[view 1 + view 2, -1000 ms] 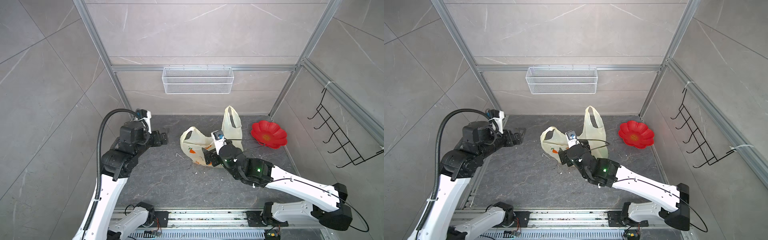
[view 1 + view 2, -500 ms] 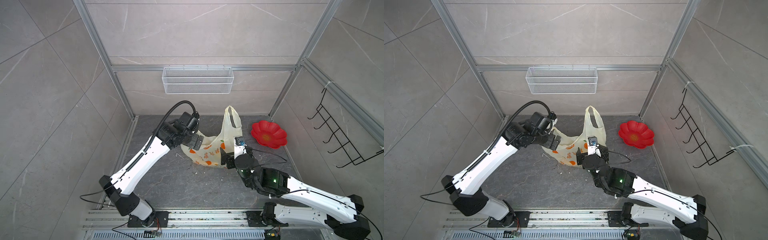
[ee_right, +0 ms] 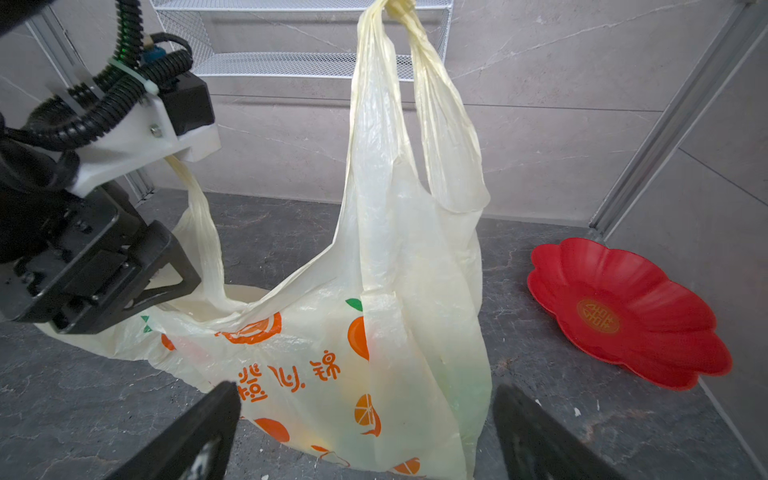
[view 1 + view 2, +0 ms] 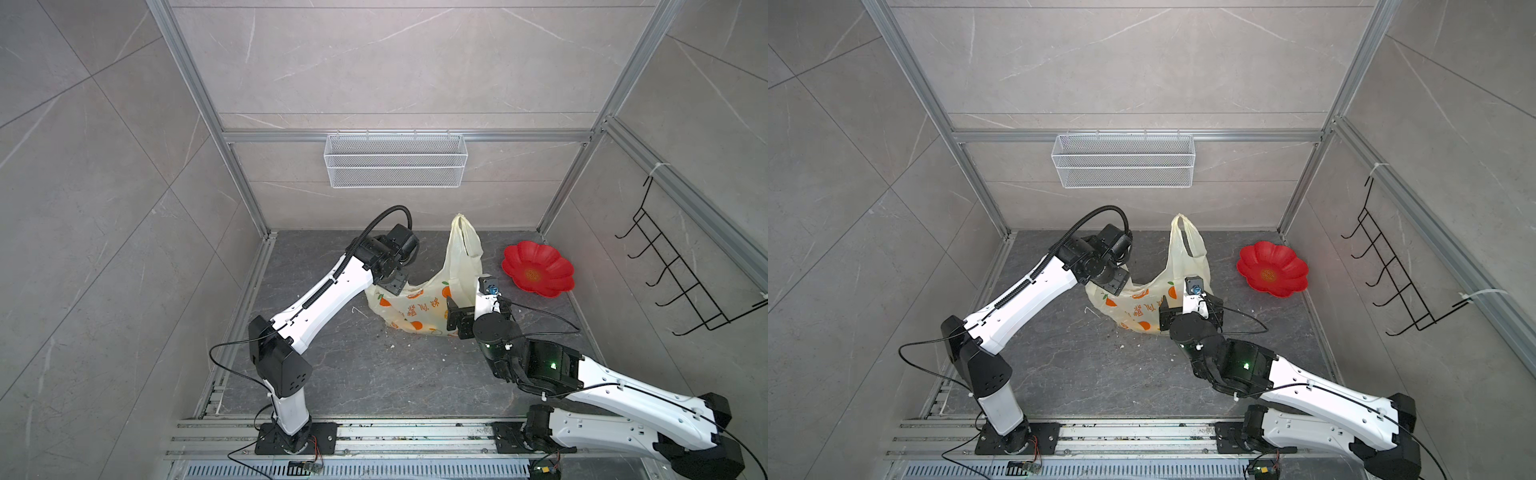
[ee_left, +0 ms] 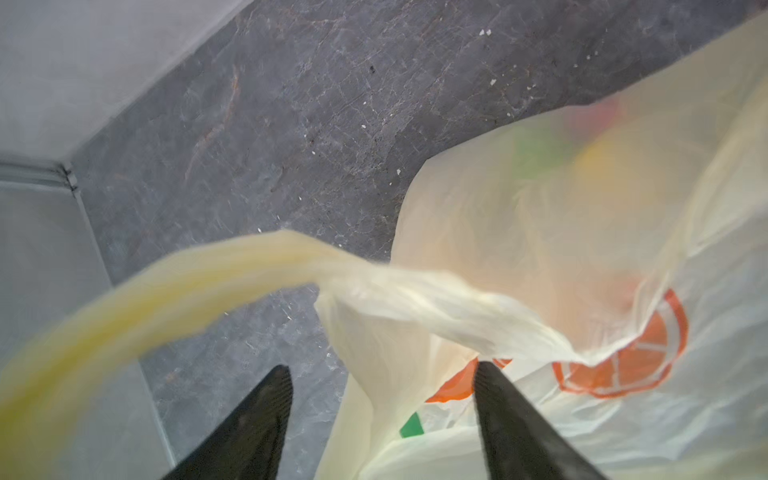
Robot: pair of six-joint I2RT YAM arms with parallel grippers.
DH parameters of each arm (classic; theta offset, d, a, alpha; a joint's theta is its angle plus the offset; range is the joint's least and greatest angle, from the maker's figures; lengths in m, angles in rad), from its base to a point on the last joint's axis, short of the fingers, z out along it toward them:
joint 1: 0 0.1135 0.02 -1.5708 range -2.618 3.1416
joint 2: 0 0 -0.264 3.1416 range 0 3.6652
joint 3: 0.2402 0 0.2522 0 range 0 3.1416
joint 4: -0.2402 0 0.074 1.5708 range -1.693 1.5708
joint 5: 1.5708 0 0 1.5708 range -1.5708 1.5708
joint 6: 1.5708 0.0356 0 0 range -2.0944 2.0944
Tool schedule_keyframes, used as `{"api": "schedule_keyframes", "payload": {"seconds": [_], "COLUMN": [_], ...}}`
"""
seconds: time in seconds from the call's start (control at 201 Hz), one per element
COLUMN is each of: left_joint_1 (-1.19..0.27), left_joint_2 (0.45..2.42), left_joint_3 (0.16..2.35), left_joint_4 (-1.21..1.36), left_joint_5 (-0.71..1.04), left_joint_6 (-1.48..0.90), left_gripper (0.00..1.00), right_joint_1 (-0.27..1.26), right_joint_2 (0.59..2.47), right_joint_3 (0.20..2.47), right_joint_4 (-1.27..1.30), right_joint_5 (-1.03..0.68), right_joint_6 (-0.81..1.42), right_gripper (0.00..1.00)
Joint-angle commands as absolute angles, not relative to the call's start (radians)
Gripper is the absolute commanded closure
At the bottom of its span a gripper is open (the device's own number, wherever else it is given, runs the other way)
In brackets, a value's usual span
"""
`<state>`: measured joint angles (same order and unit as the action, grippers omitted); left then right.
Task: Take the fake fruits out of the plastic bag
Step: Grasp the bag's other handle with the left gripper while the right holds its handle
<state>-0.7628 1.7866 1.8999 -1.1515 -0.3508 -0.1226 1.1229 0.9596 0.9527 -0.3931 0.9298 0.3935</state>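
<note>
Bag-opening step. Left gripper (image 5: 382, 368) half-open astride plastic bag (image 4: 415, 307) rim on the floor (image 4: 353, 374), nothing pinched; right gripper (image 3: 365, 388) wide, empty, facing it. Fake fruits (image 5: 544, 151) inside. Next we clamp rim, spread mouth.

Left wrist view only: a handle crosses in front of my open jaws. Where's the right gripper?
Observer: The right gripper faces the bag's printed side, jaws open.
Operator: The other handle?
Observer: That handle stands upright, nothing gripping it.
Operator: Somewhere to unload?
Observer: A red plate lies beside the bag, on the right arm's side.
</note>
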Motion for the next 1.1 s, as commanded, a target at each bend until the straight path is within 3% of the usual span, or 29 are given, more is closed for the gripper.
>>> {"api": "schedule_keyframes", "payload": {"seconds": [0.0, 0.334, 0.468, 0.647, 1.096], "left_joint_1": [-0.752, -0.623, -0.529, -0.500, -0.500], "left_joint_2": [1.788, 1.681, 1.554, 1.407, 1.239], "left_joint_3": [1.935, 1.801, 1.684, 1.548, 1.365], "left_joint_4": [-1.114, -0.960, -0.844, -0.758, -0.710], "left_joint_5": [-0.356, -0.195, -0.138, -0.164, -0.148], "left_joint_6": [-0.156, -0.296, -0.395, -0.469, -0.499], "left_gripper": [0.47, 0.90, 0.99, 1.00, 1.00], "right_joint_1": [1.123, 1.118, 1.084, 1.012, 0.886], "right_joint_2": [0.971, 1.038, 1.055, 1.088, 1.502], "right_joint_3": [0.967, 1.032, 1.091, 1.199, 1.699], "right_joint_4": [-0.440, -0.506, -0.533, -0.514, -0.685], "right_joint_5": [0.999, 1.039, 0.966, 0.836, 0.793], "right_joint_6": [0.428, 0.478, 0.532, 0.551, 0.598], "right_gripper": [0.01, 0.00, 0.00, 0.00, 0.00]}}
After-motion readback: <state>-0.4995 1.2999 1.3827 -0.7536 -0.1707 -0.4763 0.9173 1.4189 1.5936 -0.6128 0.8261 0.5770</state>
